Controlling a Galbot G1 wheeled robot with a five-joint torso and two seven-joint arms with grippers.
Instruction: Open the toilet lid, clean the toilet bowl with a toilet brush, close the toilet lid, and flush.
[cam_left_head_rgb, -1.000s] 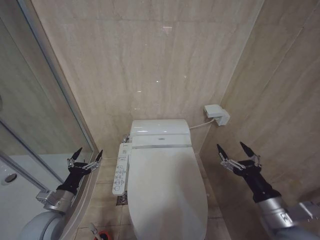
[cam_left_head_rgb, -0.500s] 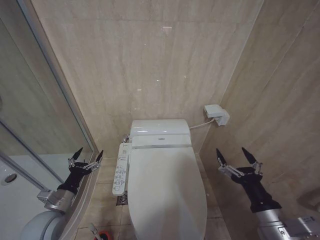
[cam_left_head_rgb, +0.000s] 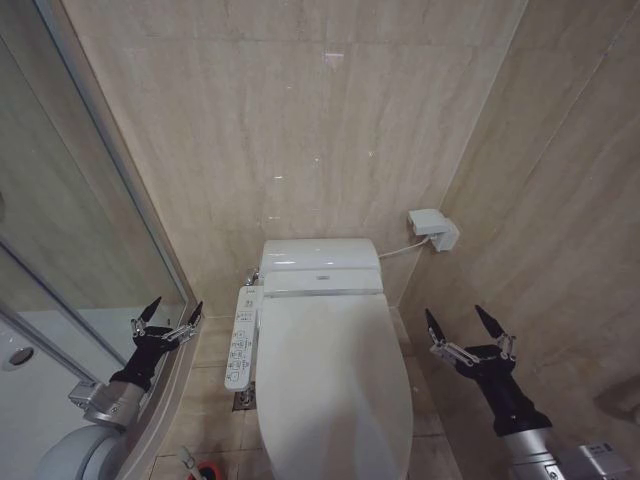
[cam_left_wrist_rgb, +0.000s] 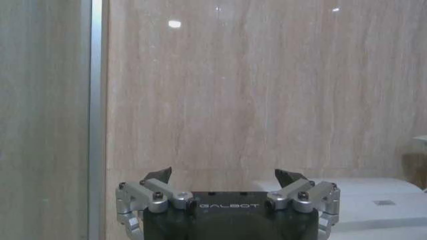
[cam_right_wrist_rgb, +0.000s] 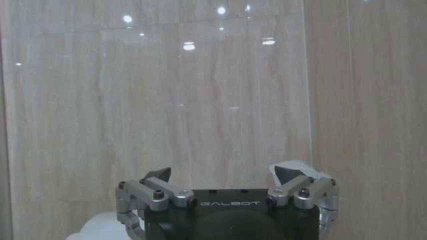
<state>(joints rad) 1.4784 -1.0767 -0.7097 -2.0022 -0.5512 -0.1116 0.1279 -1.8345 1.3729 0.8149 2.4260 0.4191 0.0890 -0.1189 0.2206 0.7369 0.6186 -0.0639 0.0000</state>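
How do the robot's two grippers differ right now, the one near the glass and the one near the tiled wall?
The left gripper hangs beside the glass shower partition, well off from the toilet lid; the right gripper sits lower in the head view, close by the lid's other side near the tiled wall. Both have their fingers spread open, hold nothing, and touch nothing. The lid is down.

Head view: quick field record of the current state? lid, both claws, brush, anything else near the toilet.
toilet lid: closed, flat over the seat
left claw: open, empty, held left of the toilet near the glass panel
right claw: open, empty, held right of the toilet by the side wall
control panel: on the toilet's left side
red holder: on the floor, lower left
wall box: right of tank, cabled
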